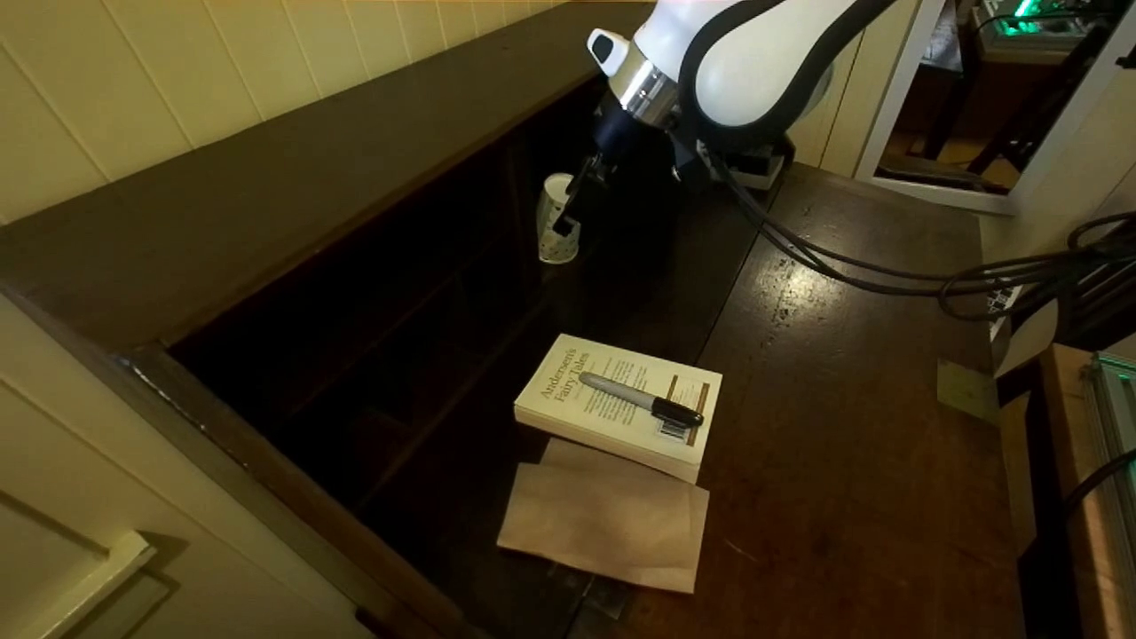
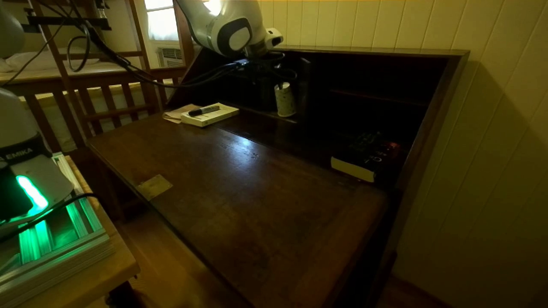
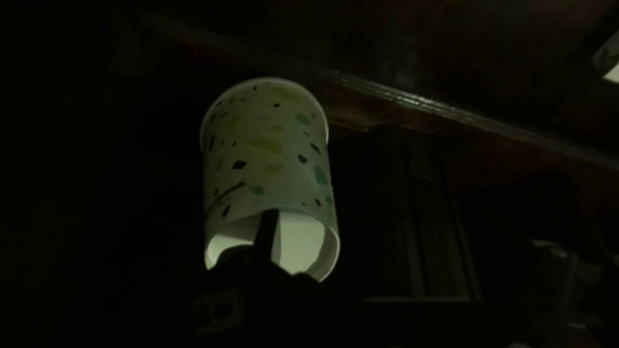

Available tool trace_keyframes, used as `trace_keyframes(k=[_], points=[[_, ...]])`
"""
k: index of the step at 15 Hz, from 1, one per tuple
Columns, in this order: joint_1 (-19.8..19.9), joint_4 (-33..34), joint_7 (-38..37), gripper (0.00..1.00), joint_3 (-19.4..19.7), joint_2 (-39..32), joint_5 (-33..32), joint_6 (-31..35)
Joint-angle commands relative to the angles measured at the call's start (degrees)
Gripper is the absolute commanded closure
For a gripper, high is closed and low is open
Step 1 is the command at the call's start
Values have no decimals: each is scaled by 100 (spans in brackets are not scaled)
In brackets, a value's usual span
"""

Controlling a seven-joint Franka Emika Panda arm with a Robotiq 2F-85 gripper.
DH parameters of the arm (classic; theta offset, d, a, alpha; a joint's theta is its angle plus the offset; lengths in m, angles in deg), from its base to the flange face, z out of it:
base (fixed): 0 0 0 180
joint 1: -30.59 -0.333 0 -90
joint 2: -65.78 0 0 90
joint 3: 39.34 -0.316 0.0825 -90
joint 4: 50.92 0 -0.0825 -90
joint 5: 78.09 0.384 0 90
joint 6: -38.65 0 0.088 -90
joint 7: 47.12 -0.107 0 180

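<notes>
The white paper cup flecked with yellow, green and black (image 3: 266, 154) stood mouth down at the inner side of the dark brown wooden counter (image 1: 852, 426), against the matching shelf unit (image 1: 266, 186); whether its base rested on the counter or on the low wooden ledge (image 3: 420, 100) could not be told. The black two-fingered tool (image 1: 570, 215) seemed spread, pinching nothing that showed: what looked like one slim dark finger (image 3: 267, 237) crossed the cup's recessed base, perhaps inside it, while a dark tip overlapped its outer wall in an exterior view. Contact could not be made out. Good handling seemed to call for centring the cup between the fingers and moving slowly along the cup's axis, since a sideways nudge would probably tip something so light. The dark upright wooden divider (image 2: 305, 87) close by left little room for swinging.
</notes>
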Motion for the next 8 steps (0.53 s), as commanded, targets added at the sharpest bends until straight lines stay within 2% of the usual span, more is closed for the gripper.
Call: trace_keyframes(k=[1, 4, 8], points=[[-370, -368, 21, 0, 359, 738, 392, -738], [-850, -377, 141, 0, 861, 1044, 707, -1235], [-1752, -357, 186, 0, 1819, 1209, 828, -1741]])
